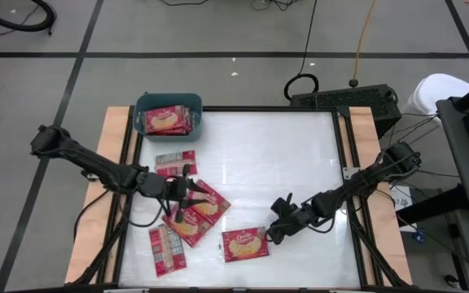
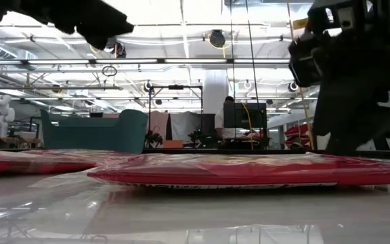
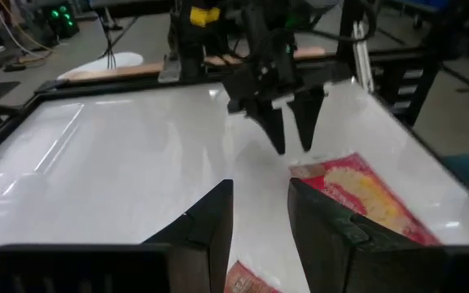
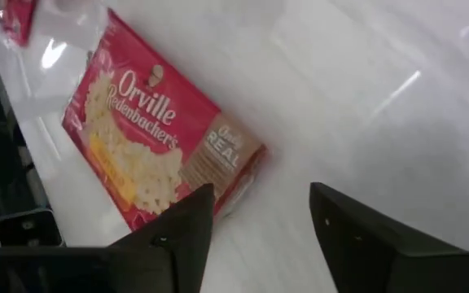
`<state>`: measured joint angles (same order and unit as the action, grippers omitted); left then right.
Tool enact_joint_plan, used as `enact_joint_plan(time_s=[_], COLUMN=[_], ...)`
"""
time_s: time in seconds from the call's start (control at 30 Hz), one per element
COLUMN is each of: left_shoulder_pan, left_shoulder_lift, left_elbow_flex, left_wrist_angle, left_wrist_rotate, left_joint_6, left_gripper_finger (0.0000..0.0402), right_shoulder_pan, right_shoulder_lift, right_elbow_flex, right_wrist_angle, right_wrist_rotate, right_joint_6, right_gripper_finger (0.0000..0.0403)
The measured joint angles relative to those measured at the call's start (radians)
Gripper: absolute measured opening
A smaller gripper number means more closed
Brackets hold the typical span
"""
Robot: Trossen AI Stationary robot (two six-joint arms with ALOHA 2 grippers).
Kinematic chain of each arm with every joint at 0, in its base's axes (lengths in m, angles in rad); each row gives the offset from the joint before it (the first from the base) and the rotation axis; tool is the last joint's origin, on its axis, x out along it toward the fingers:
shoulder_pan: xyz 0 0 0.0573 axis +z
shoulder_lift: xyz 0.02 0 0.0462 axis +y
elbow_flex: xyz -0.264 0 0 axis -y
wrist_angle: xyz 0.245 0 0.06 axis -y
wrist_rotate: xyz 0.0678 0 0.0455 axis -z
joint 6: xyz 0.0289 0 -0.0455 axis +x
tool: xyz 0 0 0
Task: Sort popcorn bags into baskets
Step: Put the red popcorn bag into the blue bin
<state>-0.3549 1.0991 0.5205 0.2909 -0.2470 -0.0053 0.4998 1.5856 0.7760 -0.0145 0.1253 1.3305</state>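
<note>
The white table (image 1: 283, 163) carries everything. The teal basket (image 1: 146, 106) sits at its far left corner with popcorn bags inside (image 1: 165, 120). On the near left part of the table lie more bags — one grey-backed (image 1: 175, 163), an overlapping pile (image 1: 198, 207), another grey-backed one (image 1: 167, 248) and a single bag (image 1: 244, 242). The left gripper (image 1: 187, 194) hangs over the pile, jaws parted, holding nothing. The right gripper (image 1: 273, 220) is just beside the single bag — jaws open and empty.

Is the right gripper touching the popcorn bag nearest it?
Apart. The right wrist view shows the right gripper open, bare table between its fingers and the popcorn bag.
</note>
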Motion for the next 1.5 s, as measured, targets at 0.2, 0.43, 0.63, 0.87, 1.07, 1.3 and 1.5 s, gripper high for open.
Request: enact_joint_plan(time_s=[0.2, 0.43, 0.63, 0.87, 1.07, 1.3, 1.5], left_shoulder_pan=[0.002, 0.002, -0.001, -0.001, -0.001, -0.001, -0.007], left_shoulder_lift=[0.038, 0.054, 0.054, 0.054, 0.054, 0.055, 0.086], left_elbow_flex=[0.000, 0.000, 0.000, 0.000, 0.000, 0.000, 0.000], left_wrist_angle=[0.004, 0.007, 0.006, 0.006, 0.006, 0.006, 0.018], left_wrist_rotate=[-0.009, -0.016, -0.016, -0.016, -0.016, -0.016, -0.015], left_joint_6=[0.011, -0.013, -0.034, -0.056, -0.114, -0.186, -0.238], left_gripper_finger=[0.0124, 0.0124, 0.0124, 0.0124, 0.0124, 0.0124, 0.0145], right_shoulder_pan=[0.000, -0.002, 0.000, 0.000, -0.004, -0.009, -0.010], right_shoulder_lift=[0.041, 0.169, 0.183, 0.185, 0.179, 0.120, 0.052], right_elbow_flex=[-0.042, -0.040, -0.041, -0.041, -0.046, -0.045, -0.045], right_wrist_angle=[0.143, 0.312, 0.317, 0.323, 0.399, 0.479, 0.497], right_wrist_rotate=[-0.007, -0.020, 0.006, 0.009, 0.112, 0.286, 0.397], right_joint_6=[0.071, 0.068, 0.046, -0.061, -0.265, -0.501, -0.651], right_gripper_finger=[0.0252, 0.0256, 0.0176, 0.0017, 0.0003, 0.0001, 0.0000])
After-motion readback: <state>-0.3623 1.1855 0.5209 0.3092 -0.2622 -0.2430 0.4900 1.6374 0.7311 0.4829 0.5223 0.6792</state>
